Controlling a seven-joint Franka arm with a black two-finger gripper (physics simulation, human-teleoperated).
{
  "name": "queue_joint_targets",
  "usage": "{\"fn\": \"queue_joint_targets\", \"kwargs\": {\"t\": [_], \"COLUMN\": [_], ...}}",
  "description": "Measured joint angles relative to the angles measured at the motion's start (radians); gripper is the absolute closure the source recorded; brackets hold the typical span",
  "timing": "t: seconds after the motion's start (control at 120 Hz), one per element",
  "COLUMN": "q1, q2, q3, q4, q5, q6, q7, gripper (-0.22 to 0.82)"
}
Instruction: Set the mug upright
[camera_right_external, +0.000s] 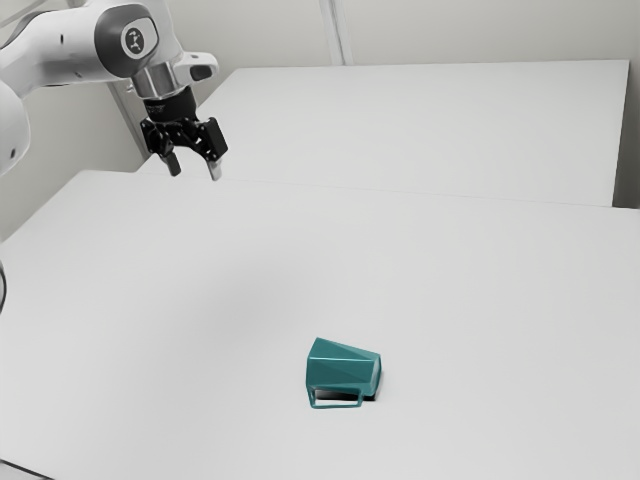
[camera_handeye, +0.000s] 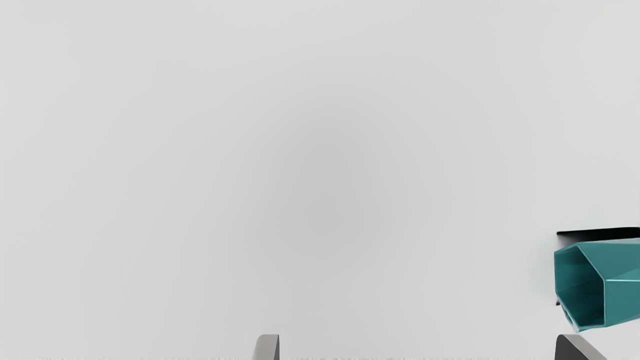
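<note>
Reaching for a mug that lies on its side

Step in hand: we judge this to be the approach. The mug (camera_right_external: 343, 370) lies on its side on the tabletop (camera_right_external: 200, 300), so the upright pose is not met. Our claw (camera_right_external: 195, 172) hangs high over the surface, its two fingers spread well apart with nothing between them.

Next move, our judgement: carry the claw across and down to the mug, take a firm hold on its body, then lift and turn it so the base faces down. The handle (camera_right_external: 337, 405) juts from the side nearer the exterior camera; we would keep the fingers from snagging it. The faceted wall may slip or roll if we pinch off-centre.

Position: the mug sits well below the claw and off toward the exterior view's right, nearer that camera. Per the wrist view, its open mouth (camera_handeye: 580, 287) faces back toward the area beneath the claw.
</note>
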Motion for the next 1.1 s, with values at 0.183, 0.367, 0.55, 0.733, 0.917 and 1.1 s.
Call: {"fn": "queue_joint_targets", "kwargs": {"t": [0.183,0.367,0.55,0.733,0.917,1.1], "q1": [0.002,0.007,0.009,0.02,0.017,0.015], "q2": [0.0,-0.025,-0.124,-0.227,-0.321,-0.353], "q3": [0.0,-0.001,0.0,0.0,-0.014,-0.03], "q4": [0.0,-0.058,-0.239,-0.521,-0.728,-0.865], "q5": [0.0,-0.003,-0.146,-0.387,-0.514,-0.601], "q6": [-0.005,-0.007,0.025,0.148,0.283,0.404], "q7": [-0.001,-0.002,0.001,0.041,0.095,0.148], "gripper": [0.0,0.0,0.0,0.0,0.0,0.0]}}
